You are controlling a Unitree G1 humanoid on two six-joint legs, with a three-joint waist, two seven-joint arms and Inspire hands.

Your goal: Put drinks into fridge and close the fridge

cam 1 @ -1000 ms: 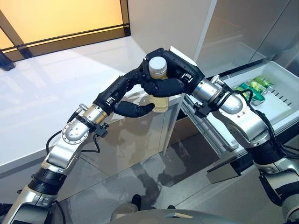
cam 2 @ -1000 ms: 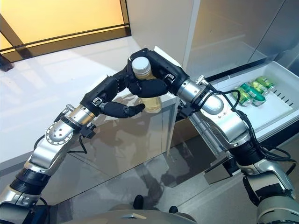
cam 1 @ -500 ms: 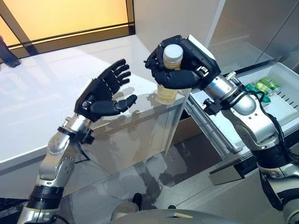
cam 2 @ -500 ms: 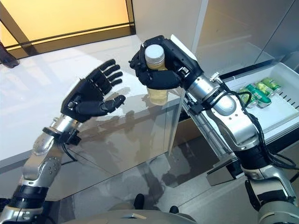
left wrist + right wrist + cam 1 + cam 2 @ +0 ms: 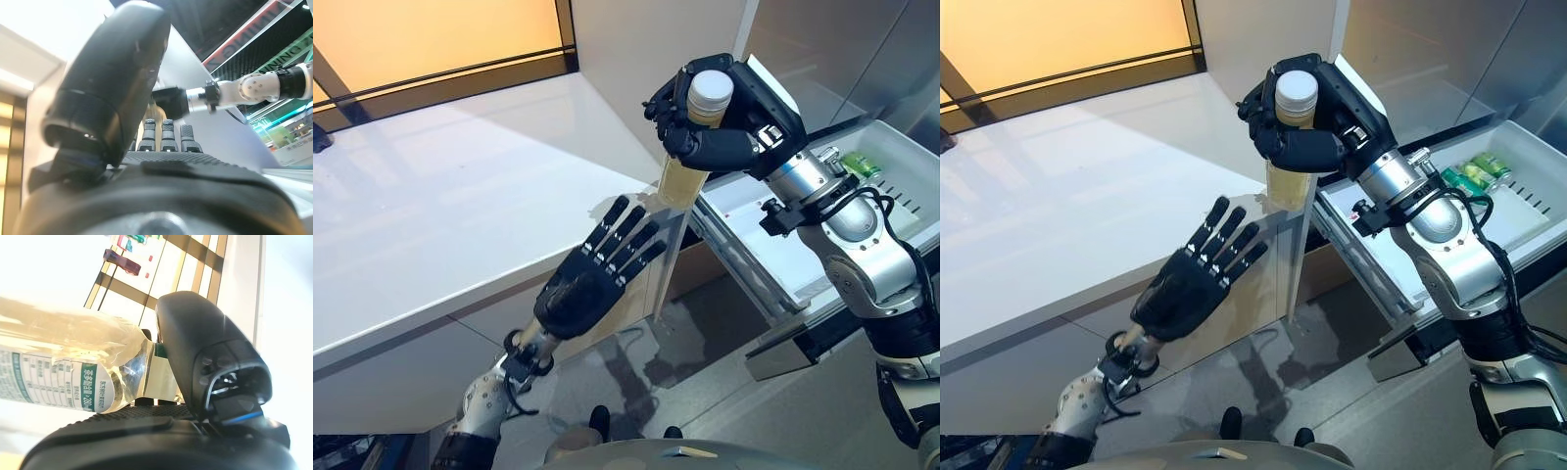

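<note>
A clear bottle (image 5: pixel 687 162) of pale yellow drink with a white cap hangs upright above the counter's right end. My right hand (image 5: pixel 729 147) is shut round its upper part; the right wrist view shows the bottle (image 5: pixel 63 377) lying across the palm under the thumb. My left hand (image 5: pixel 597 279) is open with straight fingers, low in front of the counter edge and apart from the bottle. The white fridge drawer (image 5: pixel 901 171) stands pulled out at the right, with green cans (image 5: pixel 857 164) lying in it.
A white counter (image 5: pixel 460 215) fills the left half, with a plain front panel (image 5: pixel 671 259) at its right end. A grey fridge wall (image 5: pixel 822 59) rises behind the drawer. Grey floor lies below.
My right hand has carried the bottle up and to the right, toward the drawer. My left hand has drawn back, in front of the counter edge, fingers straightened.
</note>
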